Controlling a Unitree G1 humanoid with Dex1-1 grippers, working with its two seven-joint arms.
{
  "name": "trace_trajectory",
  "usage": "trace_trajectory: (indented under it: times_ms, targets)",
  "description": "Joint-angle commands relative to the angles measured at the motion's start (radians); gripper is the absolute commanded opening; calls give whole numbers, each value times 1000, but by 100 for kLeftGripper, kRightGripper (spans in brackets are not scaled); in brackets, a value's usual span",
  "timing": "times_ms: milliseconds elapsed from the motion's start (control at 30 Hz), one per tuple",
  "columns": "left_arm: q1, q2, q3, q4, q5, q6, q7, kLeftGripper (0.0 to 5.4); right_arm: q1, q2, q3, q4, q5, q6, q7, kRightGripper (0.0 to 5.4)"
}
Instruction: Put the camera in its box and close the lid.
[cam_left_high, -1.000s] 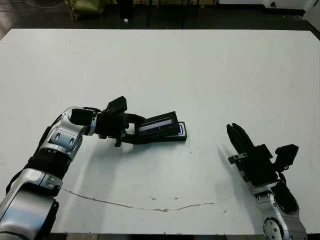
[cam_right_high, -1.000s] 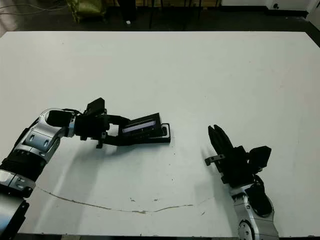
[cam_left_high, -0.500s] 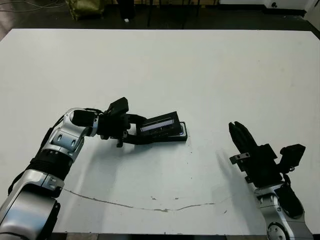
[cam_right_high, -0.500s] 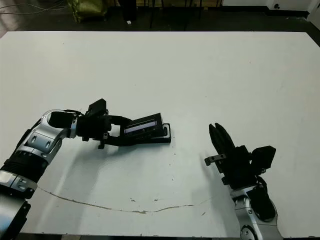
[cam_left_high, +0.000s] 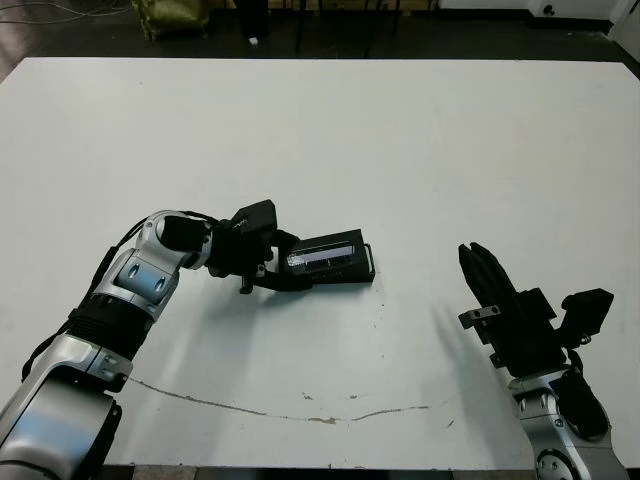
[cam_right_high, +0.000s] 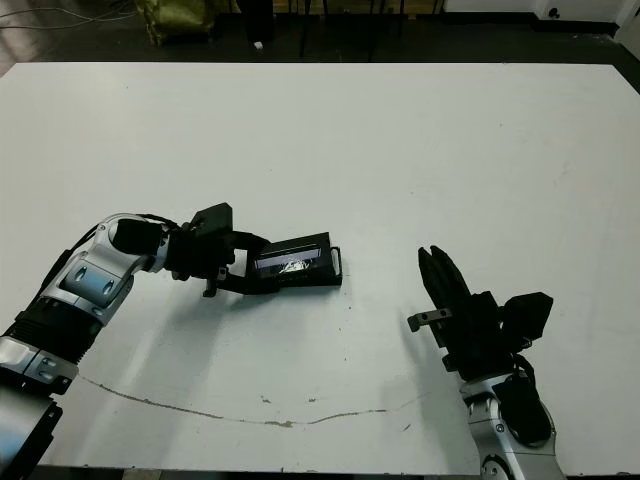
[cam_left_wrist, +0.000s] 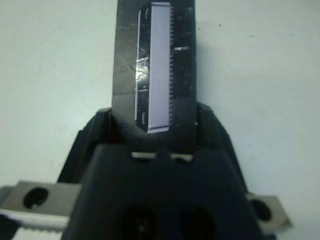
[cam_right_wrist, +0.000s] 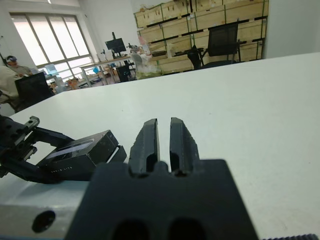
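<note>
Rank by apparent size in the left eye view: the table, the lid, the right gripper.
1. The table, by far.
2. The right gripper, though nearness to the camera enlarges it.
3. The lid, held by the left gripper, looks slightly smaller.

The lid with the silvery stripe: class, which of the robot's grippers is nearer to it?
Left. The left gripper is right at the lid, fingers around it; the right gripper sits apart, off to its right.

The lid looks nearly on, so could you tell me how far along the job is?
Camera: not visible, presumably boxed. In hand: left pincer holds the lid tilted over the box, not seated. Left: press it flat and let go. Right pincer idles, shut.
</note>
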Motion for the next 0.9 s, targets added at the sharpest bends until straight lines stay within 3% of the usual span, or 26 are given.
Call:
trace_trajectory:
  times_ms: [33, 633, 900]
  targets:
    - [3, 0, -19, -3, 16, -1, 0, 226, 11, -13, -6, 25, -17, 9, -2, 0]
    - [-43, -52, -36, 51, 2, 47, -27, 226, 12, -1, -6, 9, 5, -1, 8, 0]
    - [-62, -86, -41, 74, -6, 47, -44, 226, 28, -4, -4, -20, 11, 33, -12, 0]
